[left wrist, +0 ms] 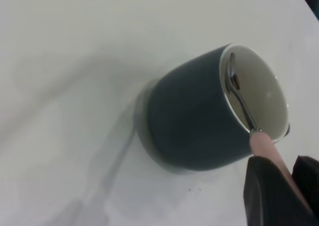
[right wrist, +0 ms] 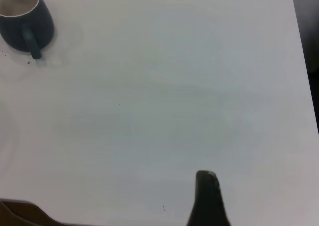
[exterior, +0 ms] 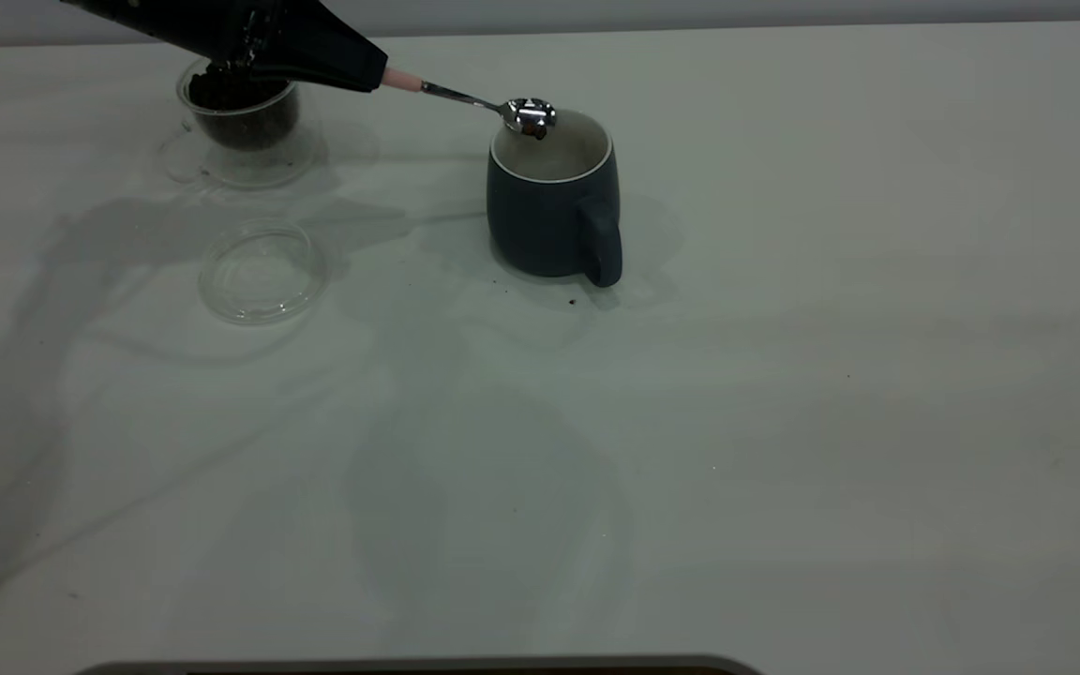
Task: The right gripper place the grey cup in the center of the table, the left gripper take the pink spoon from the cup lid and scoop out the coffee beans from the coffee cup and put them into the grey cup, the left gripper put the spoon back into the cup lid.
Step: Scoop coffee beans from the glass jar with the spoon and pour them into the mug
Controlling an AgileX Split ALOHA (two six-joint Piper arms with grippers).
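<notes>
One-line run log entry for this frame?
left gripper: shut on pink spoon | spoon bowl over grey cup mouth, a few coffee beans on it | cup lid: empty | right gripper: parked

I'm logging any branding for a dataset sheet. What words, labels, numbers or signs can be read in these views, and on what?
None: no readable text in any view.
Grey cup: plain glaze, no logo.
Coffee cup and cup lid: clear glass, unmarked.
Pink spoon, held by the left gripper: no stamp visible.
Table: only small dark specks.
</notes>
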